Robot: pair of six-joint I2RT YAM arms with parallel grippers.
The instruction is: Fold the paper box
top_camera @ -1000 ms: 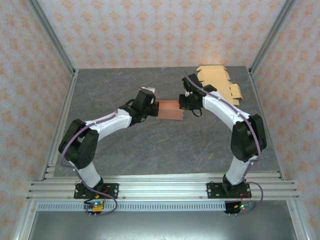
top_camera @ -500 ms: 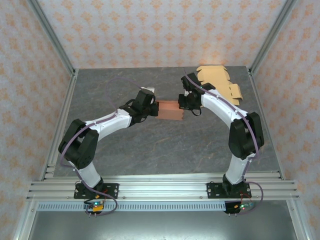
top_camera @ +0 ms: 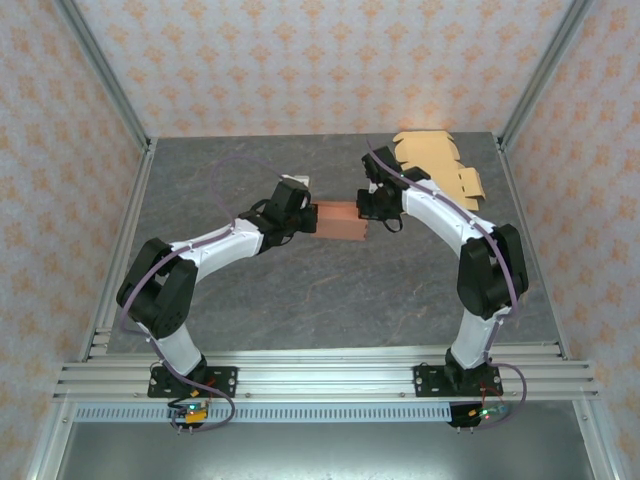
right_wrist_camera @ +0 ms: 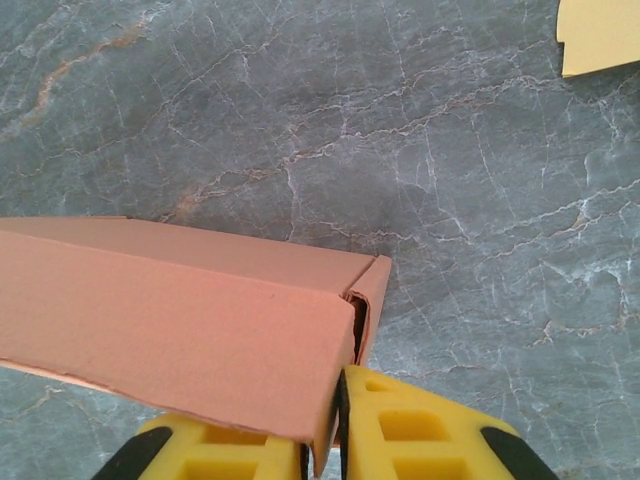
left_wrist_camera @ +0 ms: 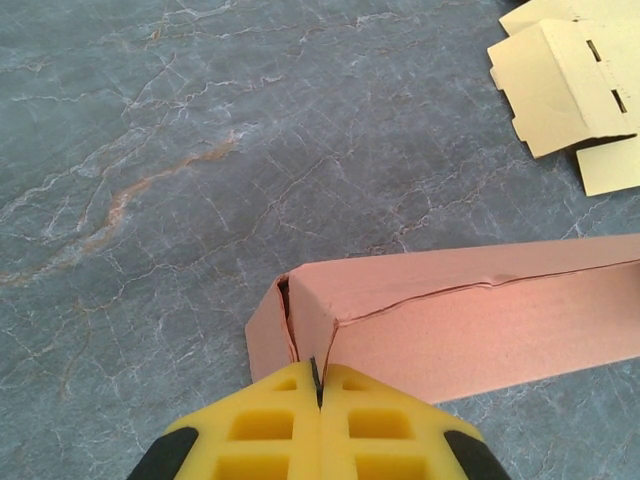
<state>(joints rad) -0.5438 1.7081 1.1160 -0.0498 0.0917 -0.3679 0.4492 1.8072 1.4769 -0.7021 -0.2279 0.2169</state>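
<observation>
Gripping a thin end flap, your left end effector [left_wrist_camera: 316,385] is clenched on the paper box [left_wrist_camera: 470,320]; your right end effector [right_wrist_camera: 338,400] is part open around the opposite end wall. Judge the box light: thin card, easily creased or crushed, and wrinkled along one edge. Take it by end flaps or walls, never mid-panel. It sits mid-frame in the top view, apparently resting on the surface [top_camera: 330,300], long axis running left to right between the arms. Flat yellow blanks [top_camera: 440,160] lie upper right, apart.

One pink box [top_camera: 338,220], two claws [left_wrist_camera: 318,385] [right_wrist_camera: 340,400], several blanks [top_camera: 430,155]
</observation>
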